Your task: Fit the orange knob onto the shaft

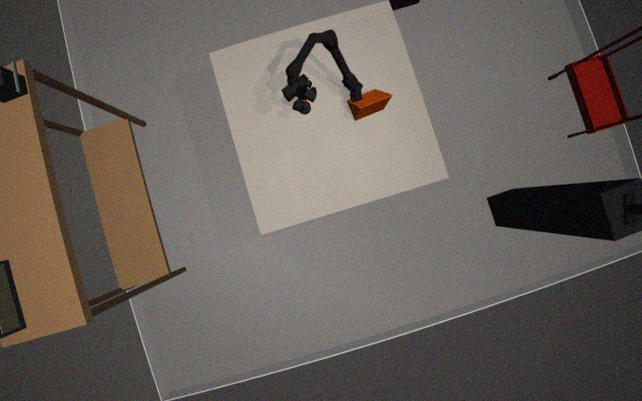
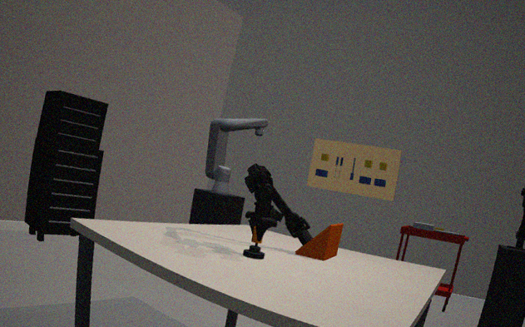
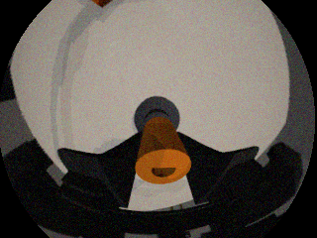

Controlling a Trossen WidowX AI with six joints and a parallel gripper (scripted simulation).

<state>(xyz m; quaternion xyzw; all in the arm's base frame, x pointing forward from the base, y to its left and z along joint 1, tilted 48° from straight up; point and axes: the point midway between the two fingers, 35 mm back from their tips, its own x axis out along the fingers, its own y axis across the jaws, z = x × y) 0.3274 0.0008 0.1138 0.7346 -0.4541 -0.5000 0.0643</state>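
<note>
My gripper [image 1: 303, 97] [image 2: 257, 230] [image 3: 158, 135] is shut on the orange knob [image 1: 307, 99] [image 2: 255, 235] [image 3: 160, 151] and holds it upright, hole end down. The knob hangs a little above the dark round pedestal [image 1: 304, 109] [image 2: 253, 253] [image 3: 157, 110], which stands on the white table [image 1: 331, 180] [image 2: 326, 293] [image 3: 198, 40]. In the side view the short dark shaft [image 2: 255, 246] shows just under the knob's lower end. In the wrist view the knob covers the shaft, and the pedestal's rim shows just beyond the knob. I cannot tell whether the knob touches the shaft.
An orange wedge [image 1: 370, 104] [image 2: 321, 245] at the arm's base sits on the table to the right of the pedestal. Off the table stand a black drawer cabinet [image 2: 66, 162], a red cart [image 1: 593, 94] [image 2: 433, 242], a black box [image 1: 568, 208] [image 2: 504, 300] and a wooden shelf [image 1: 42, 203].
</note>
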